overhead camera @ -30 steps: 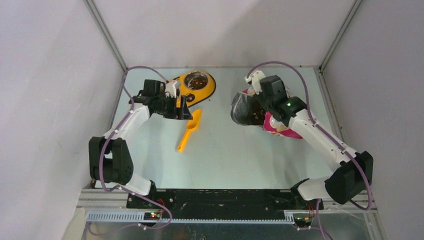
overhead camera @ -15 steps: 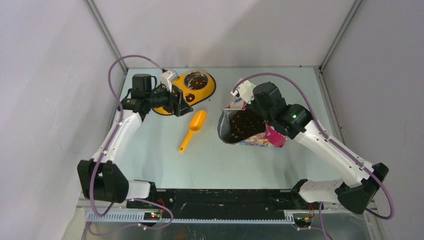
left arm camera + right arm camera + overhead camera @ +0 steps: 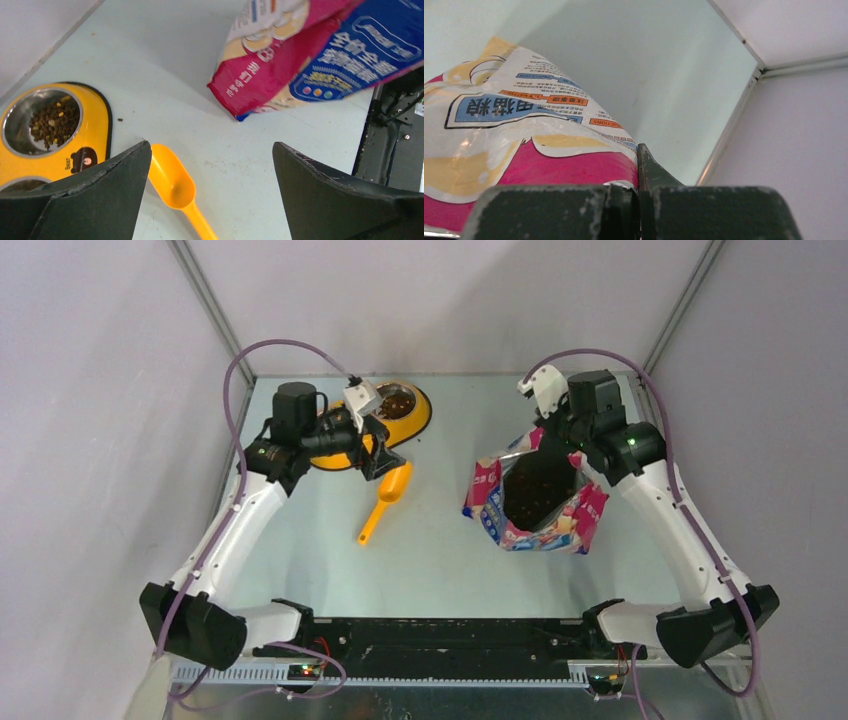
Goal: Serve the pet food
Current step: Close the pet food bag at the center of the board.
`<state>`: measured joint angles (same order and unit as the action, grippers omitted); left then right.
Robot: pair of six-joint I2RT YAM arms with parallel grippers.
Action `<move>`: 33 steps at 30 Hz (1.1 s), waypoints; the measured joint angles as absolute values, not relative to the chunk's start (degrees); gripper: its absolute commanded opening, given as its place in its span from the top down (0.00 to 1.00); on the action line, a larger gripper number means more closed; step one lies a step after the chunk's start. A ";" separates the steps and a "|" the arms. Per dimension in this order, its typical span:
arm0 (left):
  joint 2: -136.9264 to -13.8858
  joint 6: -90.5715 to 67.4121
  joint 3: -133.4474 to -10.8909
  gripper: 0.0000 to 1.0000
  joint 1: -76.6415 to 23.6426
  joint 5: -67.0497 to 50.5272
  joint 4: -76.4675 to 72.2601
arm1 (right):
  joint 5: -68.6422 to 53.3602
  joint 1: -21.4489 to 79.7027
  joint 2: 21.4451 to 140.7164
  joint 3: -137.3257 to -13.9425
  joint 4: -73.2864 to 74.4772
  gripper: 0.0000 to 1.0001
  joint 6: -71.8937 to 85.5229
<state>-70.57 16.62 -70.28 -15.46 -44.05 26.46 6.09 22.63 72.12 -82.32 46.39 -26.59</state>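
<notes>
Left claw [image 3: 211,150] spread wide, nothing in it, above the surface [image 3: 150,60]. Orange scoop [image 3: 172,182] lying just beneath, yellow feeder [image 3: 97,130] off to one side. Right claw [image 3: 639,172] clamped tight on the pouch [image 3: 545,530] at its top rim. The bag is upright right below it, mouth open, brown kibble [image 3: 535,490] showing inside.
</notes>
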 measured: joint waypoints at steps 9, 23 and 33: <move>-69.28 23.68 -71.20 0.02 -23.38 -41.67 26.72 | 5.39 17.28 79.72 -89.93 47.22 1.00 -26.37; -86.61 39.20 -95.13 0.06 -35.35 -42.89 39.33 | 2.79 15.53 79.96 -90.15 47.07 1.00 -22.72; -100.84 37.32 -107.81 0.15 -42.78 -44.03 43.20 | 0.14 13.80 79.85 -90.04 47.03 1.00 -20.93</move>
<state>-100.84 37.32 -107.81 -42.78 -44.03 43.20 0.14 13.80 79.85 -90.04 47.03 -20.93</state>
